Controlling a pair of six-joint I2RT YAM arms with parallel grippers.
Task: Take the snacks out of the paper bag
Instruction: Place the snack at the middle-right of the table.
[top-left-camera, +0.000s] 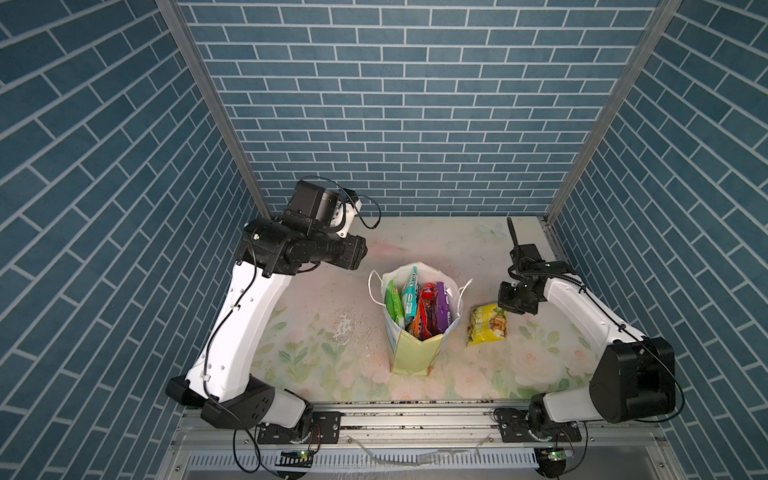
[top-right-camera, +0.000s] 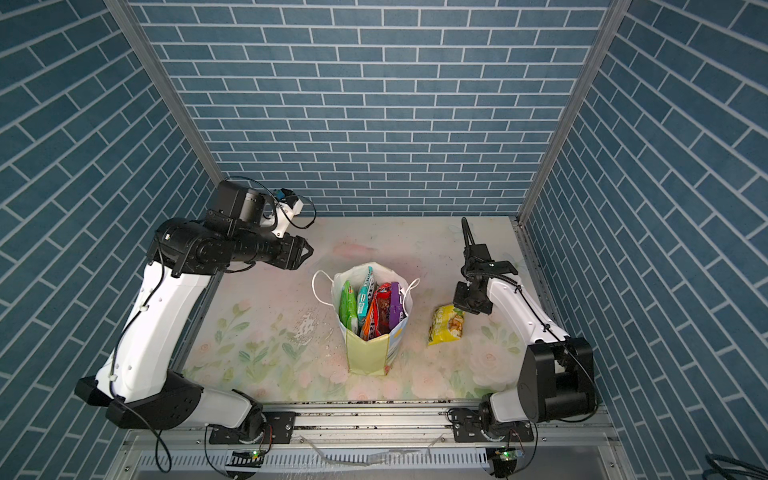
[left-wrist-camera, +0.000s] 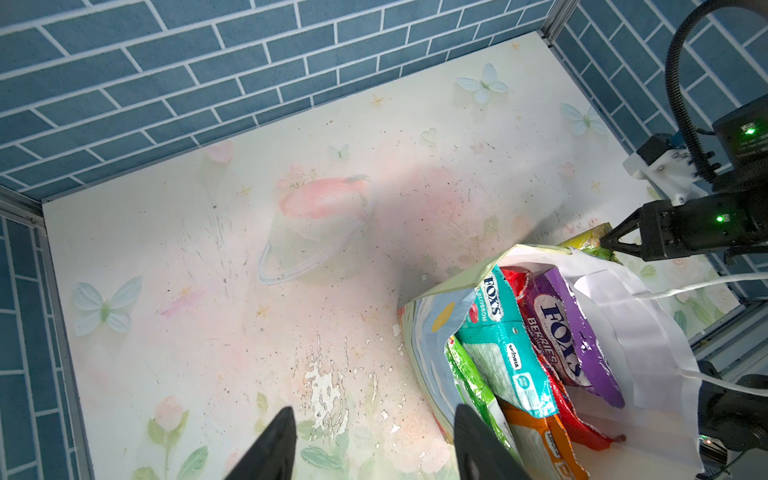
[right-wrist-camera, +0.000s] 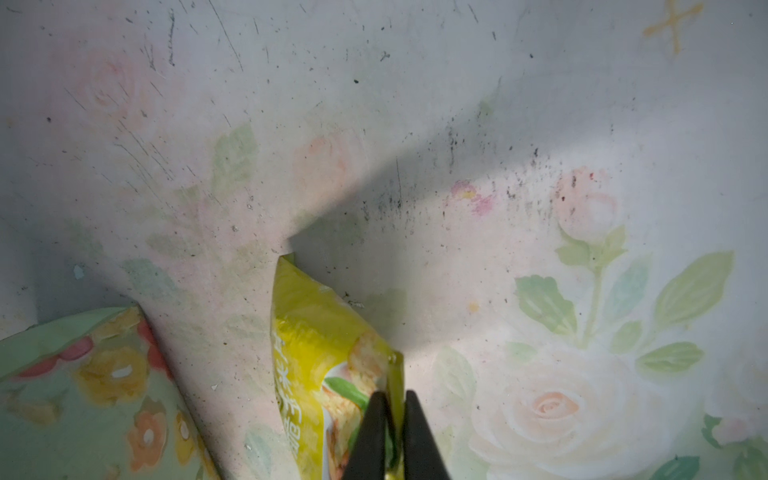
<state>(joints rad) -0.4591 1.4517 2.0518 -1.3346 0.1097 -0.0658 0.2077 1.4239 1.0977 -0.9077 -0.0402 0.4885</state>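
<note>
Yellow packet (top-left-camera: 487, 324) is held up at a tilt near the upright paper bag (top-left-camera: 411, 353), its edge between the close-set fingers of the right claw (right-wrist-camera: 395, 395). Left claw (left-wrist-camera: 374, 409) hangs released, empty; other snacks (top-left-camera: 419, 303) fill the bag.

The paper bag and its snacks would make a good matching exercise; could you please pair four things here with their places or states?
Things:
1. yellow packet
2. purple Fox's packet
3. paper bag
4. left tool

Places or states:
A. open, holding nothing
B. standing upright on the table
C. inside the bag
D. held up at a tilt outside the bag, its edge between the fingers of the right tool

Pairs: 1-D, 2-C, 3-B, 4-A
</note>
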